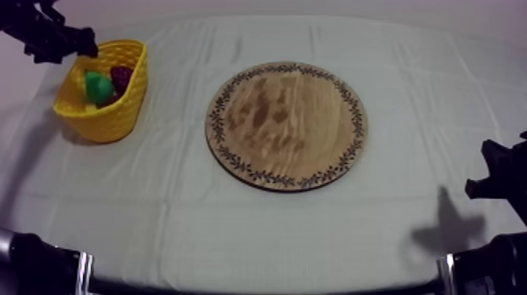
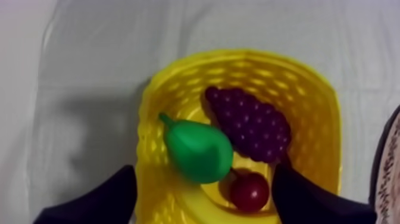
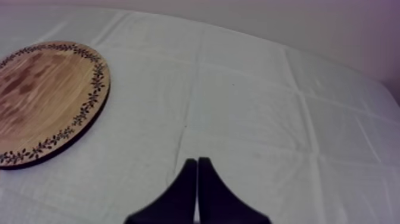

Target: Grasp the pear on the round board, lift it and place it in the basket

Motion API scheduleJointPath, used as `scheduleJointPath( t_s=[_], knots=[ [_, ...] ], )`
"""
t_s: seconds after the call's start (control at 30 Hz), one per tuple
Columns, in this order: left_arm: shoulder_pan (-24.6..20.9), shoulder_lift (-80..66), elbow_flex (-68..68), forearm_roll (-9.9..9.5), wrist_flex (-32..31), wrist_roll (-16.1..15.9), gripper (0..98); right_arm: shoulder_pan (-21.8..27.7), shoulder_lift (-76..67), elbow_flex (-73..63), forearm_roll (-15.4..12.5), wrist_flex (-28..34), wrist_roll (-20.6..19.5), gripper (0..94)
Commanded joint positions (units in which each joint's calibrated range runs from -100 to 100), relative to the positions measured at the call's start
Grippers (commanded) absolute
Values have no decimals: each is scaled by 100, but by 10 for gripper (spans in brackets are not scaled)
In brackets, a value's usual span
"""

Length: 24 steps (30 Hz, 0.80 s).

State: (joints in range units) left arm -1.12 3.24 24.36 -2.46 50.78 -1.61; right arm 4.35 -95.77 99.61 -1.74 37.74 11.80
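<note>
– Over the yellow basket (image 2: 238,56), at the table's far left corner in the top view: what's the L gripper (image 2: 204,179) doing?
– It hangs above the basket's opening. Fingers (image 2: 113,193) are spread wide w/ nothing betw. them, i.e. open, and touch no fruit
– Where's the pear (image 2: 199,152)?
– Inside the basket. It's green, lying on its side, stem toward the basket wall. One flank touches the bunch of grapes (image 2: 250,125). The small red fruit (image 2: 250,192) sits just beside the pear's wide end, close under the grapes' broad end. All three lie betw. the two spread fingers as seen from the L wrist
– And the round wooden board (image 1: 286,125)?
– Mid-table, flat on the grey-white cloth (image 1: 235,235), patterned rim all round, well apart from the basket
– R gripper (image 3: 197,161)?
– Well above the table's right side, near the edge, apart from the board. Fingers are pressed together as a narrow wedge, so closed on nothing. It's above plain cloth w/ the board off to one side, and the arm's shadow falls on the cloth nearby
</note>
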Motion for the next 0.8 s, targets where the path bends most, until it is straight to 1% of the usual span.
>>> scheduleJointPath(
  t_s=[0.0, 0.1, 0.2, 0.27, 0.37, 0.43, 0.5, 0.63, 0.77],
  knots=[
    [-13, -404, 86, 54, -173, -5, 633, 1, 1, 5, 1, 1, 3, 5],
    [-29, -990, 386, 147, -548, -129, 420, 1, 1, 5, 1, 1, 1, 5],
    [-19, -1763, 930, 229, -1047, -398, 172, 1, 1, 5, 1, 1, 8, 5],
    [-2, -2365, 1419, 268, -1441, -589, 85, 1, 1, 5, 1, 1, 2, 5],
    [38, -3348, 2365, 297, -2177, -794, 29, 1, 1, 5, 1, 1, 1, 5],
    [67, -4025, 3047, 305, -2615, -757, 14, 1, 1, 5, 1, 1, 3, 5],
    [106, -4685, 3657, 294, -2850, -632, 7, 1, 1, 5, 1, 1, 3, 5],
    [185, -5989, 4656, 285, -2972, -385, 2, 1, 1, 5, 1, 1, 0, 5],
    [273, -7299, 5230, 282, -2537, -330, 0, -4, 1, 5, 1, 1, 0, 5]
  ],
)
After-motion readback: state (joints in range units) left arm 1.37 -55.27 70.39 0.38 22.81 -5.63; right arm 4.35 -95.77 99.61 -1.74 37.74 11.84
